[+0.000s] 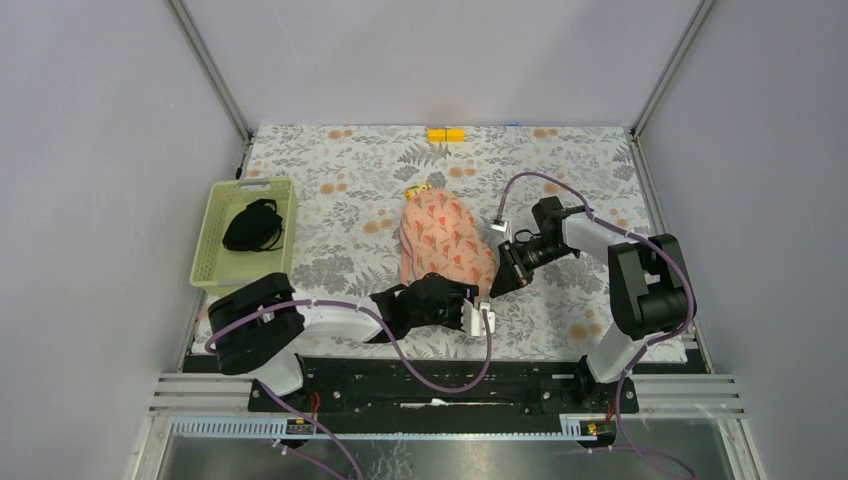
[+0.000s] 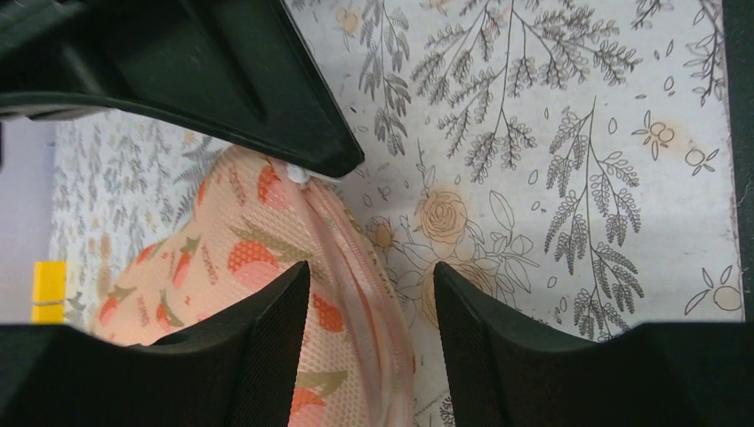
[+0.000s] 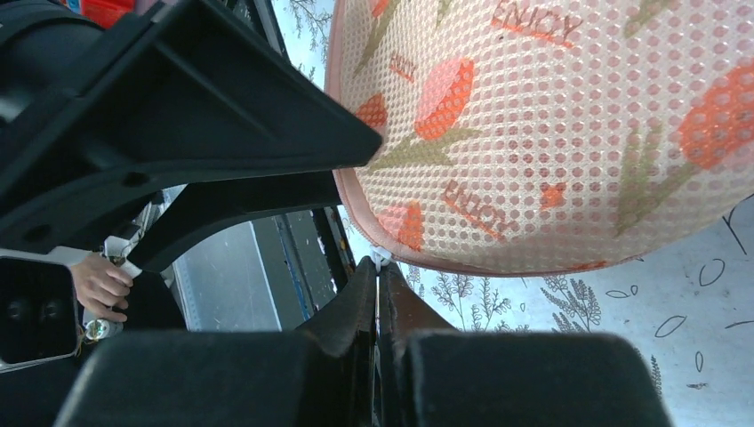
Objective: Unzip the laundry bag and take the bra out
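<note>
Your left gripper (image 2: 372,269) is spread, and the pink piped rim of the laundry bag (image 1: 445,240) runs through the gap between its fingers; you cannot tell whether they touch it. Your right gripper (image 3: 378,271) is pressed together on a small white tab (image 3: 384,258) at that same near rim, just beside the left one. The bag lies mid-desk (image 1: 580,170), stretching away from both grippers. Well to the left stands a pale green basket (image 1: 215,250) holding a black garment (image 1: 252,226).
</note>
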`<state>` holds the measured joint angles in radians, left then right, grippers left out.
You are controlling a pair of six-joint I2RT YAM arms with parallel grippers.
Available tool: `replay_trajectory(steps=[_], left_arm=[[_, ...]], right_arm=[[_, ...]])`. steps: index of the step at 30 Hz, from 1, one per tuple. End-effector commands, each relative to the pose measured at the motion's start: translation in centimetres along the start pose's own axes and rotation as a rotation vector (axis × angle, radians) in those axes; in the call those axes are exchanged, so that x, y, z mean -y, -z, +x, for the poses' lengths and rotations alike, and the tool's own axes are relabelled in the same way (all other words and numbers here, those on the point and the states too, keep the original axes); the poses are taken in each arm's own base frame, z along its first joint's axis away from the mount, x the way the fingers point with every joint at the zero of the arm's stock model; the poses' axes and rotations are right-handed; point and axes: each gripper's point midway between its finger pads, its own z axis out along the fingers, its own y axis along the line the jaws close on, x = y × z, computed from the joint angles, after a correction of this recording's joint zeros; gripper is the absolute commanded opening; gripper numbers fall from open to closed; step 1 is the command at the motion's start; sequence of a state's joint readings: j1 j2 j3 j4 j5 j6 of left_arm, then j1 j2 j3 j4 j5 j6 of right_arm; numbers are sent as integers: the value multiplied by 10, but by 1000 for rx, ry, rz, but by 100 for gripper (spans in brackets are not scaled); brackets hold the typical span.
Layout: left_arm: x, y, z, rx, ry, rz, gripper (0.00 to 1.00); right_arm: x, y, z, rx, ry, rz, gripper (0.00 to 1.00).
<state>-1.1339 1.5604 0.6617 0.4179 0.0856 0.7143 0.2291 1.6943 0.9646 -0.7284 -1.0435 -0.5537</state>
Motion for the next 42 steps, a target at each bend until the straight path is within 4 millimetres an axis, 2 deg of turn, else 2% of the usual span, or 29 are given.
replay_trajectory(steps=[1, 9, 13, 25, 32, 35, 40, 41, 42], left_arm=[[-18, -7, -8, 5, 6, -64, 52], [-8, 3, 7, -28, -45, -51, 23], [-3, 10, 14, -46, -69, -44, 0], [9, 31, 30, -54, -126, -18, 0], [8, 36, 42, -76, -134, -23, 0], [1, 39, 49, -89, -117, -39, 0], [-18, 42, 51, -90, -55, -103, 0], [-22, 44, 46, -66, -34, -114, 5], [-24, 45, 39, -31, -20, -113, 14]], right_arm=[[-15, 1, -8, 20, 33, -32, 0], [-8, 2, -4, -7, 43, 5, 0], [-6, 3, -2, -21, 45, 11, 0], [21, 15, 8, -41, 16, 68, 0], [36, 19, 10, -46, 2, 89, 0], [33, 18, 7, -38, -10, 77, 0], [15, 12, 4, -35, -22, 12, 0], [13, 10, 3, -36, -18, 7, 0], [11, 8, 2, -40, -14, 2, 0]])
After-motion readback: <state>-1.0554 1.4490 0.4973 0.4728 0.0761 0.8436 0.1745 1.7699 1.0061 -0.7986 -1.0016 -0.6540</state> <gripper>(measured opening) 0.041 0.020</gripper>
